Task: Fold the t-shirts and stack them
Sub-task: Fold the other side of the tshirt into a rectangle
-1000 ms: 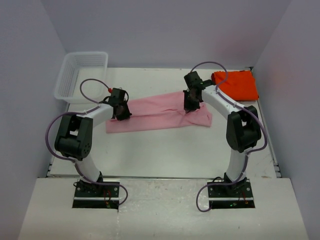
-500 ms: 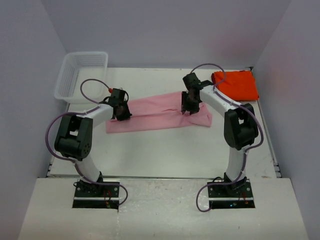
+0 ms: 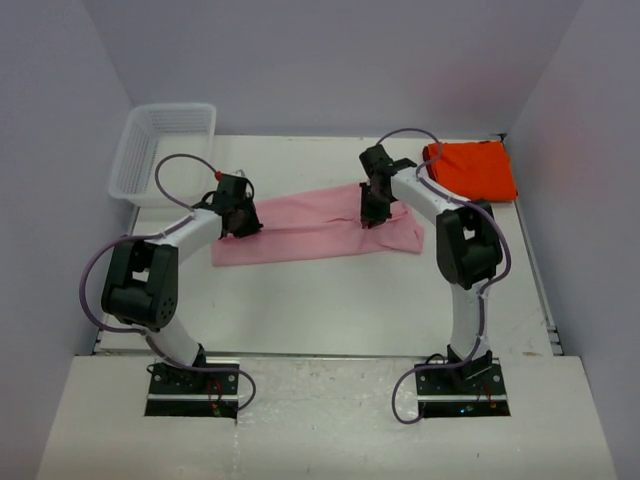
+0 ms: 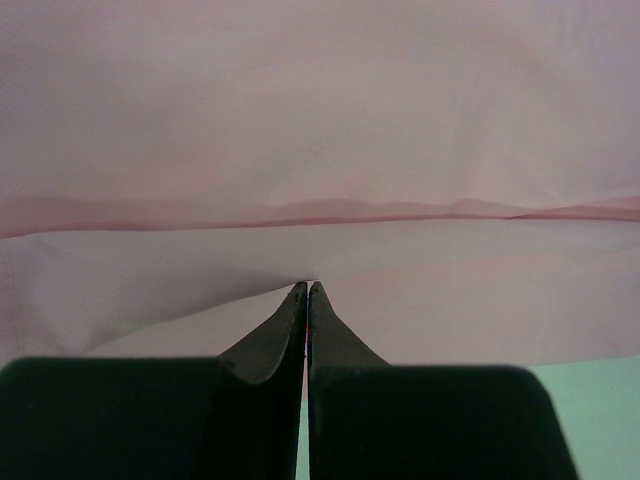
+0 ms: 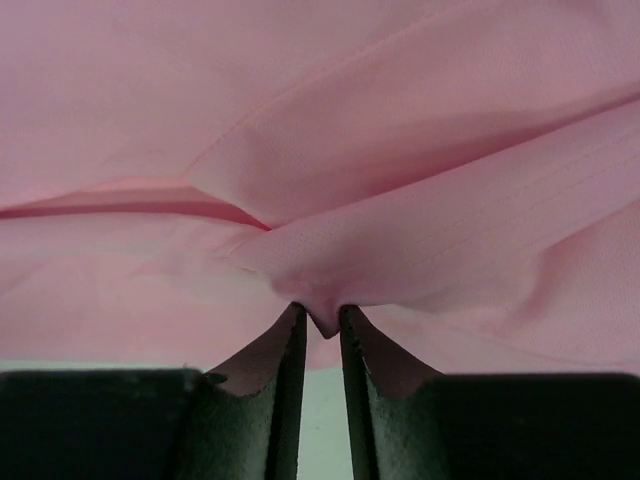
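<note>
On my left, the left gripper (image 4: 306,288) is pinched fully closed on the near edge of the pink t-shirt (image 3: 310,228), which lies as a long folded band across the table (image 3: 330,290). The right gripper (image 5: 320,312) stands a sliver apart with a small tuck of the same cloth between its tips (a thin bite, I judge). The cloth looks light and limp, so I'd hold it by the edges and lift evenly. The orange-red t-shirt (image 3: 475,170) lies folded at far right.

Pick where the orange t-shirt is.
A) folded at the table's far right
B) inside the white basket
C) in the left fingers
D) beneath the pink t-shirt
A: the orange t-shirt lies folded at the far right of the table, apart from the basket.
</note>
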Motion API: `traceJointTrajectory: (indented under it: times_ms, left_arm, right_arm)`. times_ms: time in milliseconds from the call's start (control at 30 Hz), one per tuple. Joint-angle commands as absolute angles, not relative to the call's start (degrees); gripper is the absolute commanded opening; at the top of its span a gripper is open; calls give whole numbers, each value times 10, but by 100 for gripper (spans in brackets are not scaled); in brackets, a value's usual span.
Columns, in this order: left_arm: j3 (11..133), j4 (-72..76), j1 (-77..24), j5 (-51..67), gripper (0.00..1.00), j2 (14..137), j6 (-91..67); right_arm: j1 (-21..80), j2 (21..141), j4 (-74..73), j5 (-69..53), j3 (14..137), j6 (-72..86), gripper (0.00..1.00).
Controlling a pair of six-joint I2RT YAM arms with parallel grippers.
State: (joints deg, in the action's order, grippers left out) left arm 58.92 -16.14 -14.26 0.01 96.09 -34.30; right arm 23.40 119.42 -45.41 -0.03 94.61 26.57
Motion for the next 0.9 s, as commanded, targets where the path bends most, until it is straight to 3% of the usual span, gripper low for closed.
traceJointTrajectory:
  times_ms: [0,33,67,167,233,300,367,433,467,567,700,833,867]
  left_arm:
    - [581,-158,-140,11,0,933,-324]
    - [580,-158,-140,10,0,933,-324]
    - [577,-157,-140,11,0,931,-324]
    - [571,-153,-140,17,0,927,-325]
    - [566,-150,-140,20,0,927,-326]
    - [563,-150,-141,21,0,927,-325]
    - [559,-156,-141,25,0,917,-322]
    - [549,-154,-142,22,0,905,-320]
    - [547,-154,-143,14,0,901,-321]
    - [552,-156,-144,15,0,889,-316]
    - [568,-169,-156,13,0,868,-310]
    - [576,-177,-169,-23,7,844,-309]
    - [578,-182,-169,-32,9,840,-309]
  right_arm:
    - [233,1213,-448,-8,997,272,19]
    - [233,1220,-453,-7,1006,271,14]
    - [232,1227,-456,-3,1019,269,2]
    - [229,1266,-476,-1,1097,256,0]
    - [208,1358,-533,-15,1253,244,7]
    - [181,1435,-610,-73,1477,237,54]
    - [172,1458,-625,-86,1514,216,99]
    - [174,1387,-539,-48,1386,199,99]
    - [176,1293,-499,-47,1243,192,99]
    - [181,1161,-420,-40,1078,191,99]
    - [217,1063,-410,-10,957,191,99]
    - [257,1032,-416,-7,892,199,98]
    - [260,1030,-409,-21,883,200,90]
